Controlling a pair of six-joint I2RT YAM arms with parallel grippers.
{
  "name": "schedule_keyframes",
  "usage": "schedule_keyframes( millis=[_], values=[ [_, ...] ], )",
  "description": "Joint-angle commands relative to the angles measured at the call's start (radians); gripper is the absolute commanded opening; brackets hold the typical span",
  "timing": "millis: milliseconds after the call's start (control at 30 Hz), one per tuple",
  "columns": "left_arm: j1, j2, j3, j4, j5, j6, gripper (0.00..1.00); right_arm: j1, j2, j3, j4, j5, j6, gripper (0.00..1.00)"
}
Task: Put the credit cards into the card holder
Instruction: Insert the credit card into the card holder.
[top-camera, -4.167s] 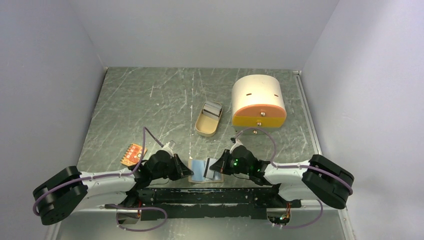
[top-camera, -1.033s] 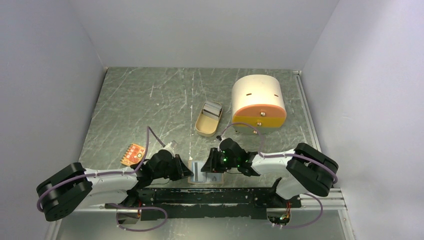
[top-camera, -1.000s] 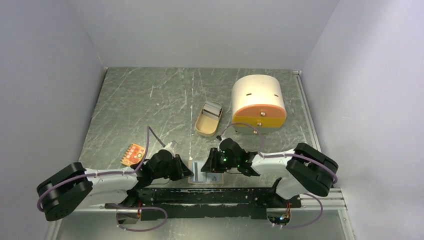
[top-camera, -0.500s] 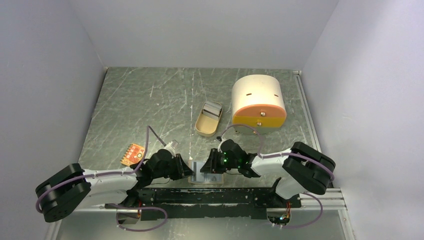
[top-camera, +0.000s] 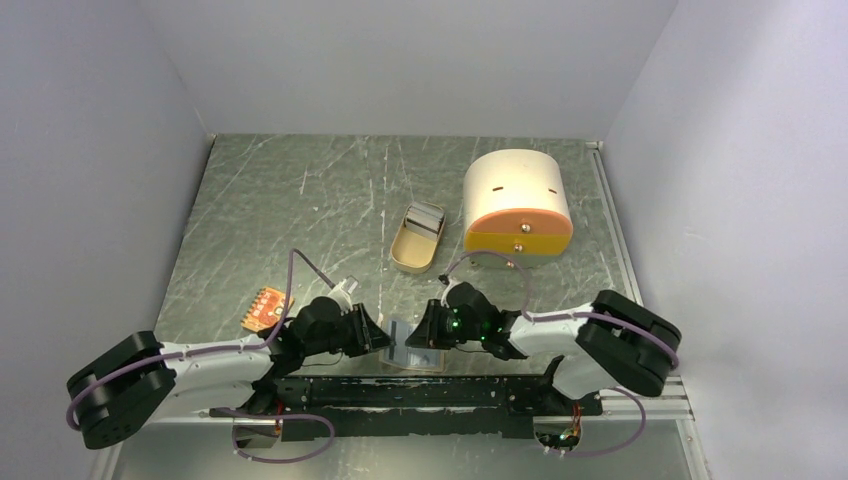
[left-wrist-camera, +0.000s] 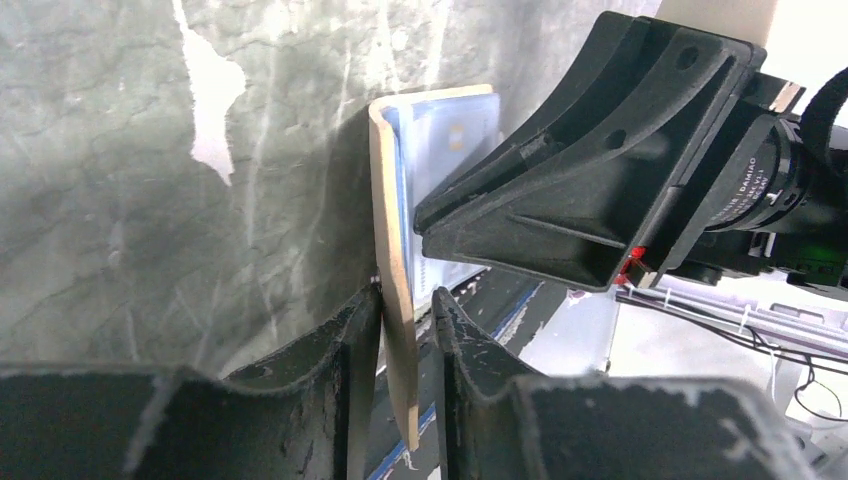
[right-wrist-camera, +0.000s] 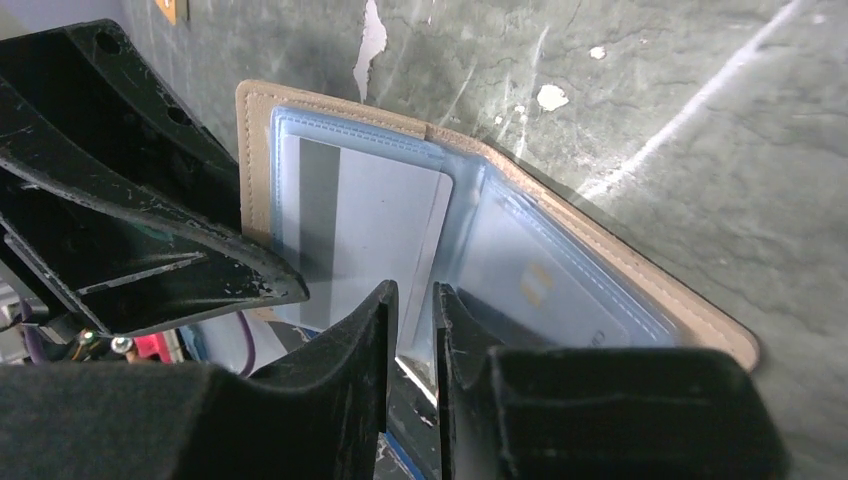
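- The card holder (right-wrist-camera: 255, 150) lies open well to the near side of the tin (top-camera: 417, 238), with one flap raised.
- The grey striped card (right-wrist-camera: 385, 230) sits in that flap's clear pocket; the blue card (right-wrist-camera: 540, 285) appears tucked in the other.
- The left gripper (left-wrist-camera: 405, 300), near-left of the tin, has its jaws slightly apart around the flap's edge.
- The right gripper (right-wrist-camera: 412, 300), near-right of the tin, has its jaws nearly together at the grey card's edge; I cannot tell if they grip it.
- The cards are likely light, stiff and slick, so pinch a free edge. The holder is likely floppy, so hold its rim.

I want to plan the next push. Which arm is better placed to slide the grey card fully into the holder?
Right. The right gripper straddles the free edge of the grey card in the holder; the left gripper straddles the flap.
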Motion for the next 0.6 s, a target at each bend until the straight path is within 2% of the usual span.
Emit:
schedule_keyframes(
  millis=[0, 200, 567],
  values=[
    [0.001, -0.024, 0.003, 0.060, 0.023, 0.018, 0.31, 0.005, -0.100, 0.038, -0.191, 0.106, -0.094, 0.23],
    [0.000, -0.017, -0.004, 0.097, 0.031, 0.017, 0.30, 0.005, -0.150, 0.043, -0.264, 0.159, -0.129, 0.21],
    [-0.011, -0.016, -0.012, 0.174, 0.043, 0.027, 0.29, 0.005, -0.111, 0.022, -0.226, 0.159, -0.135, 0.18]
  ],
)
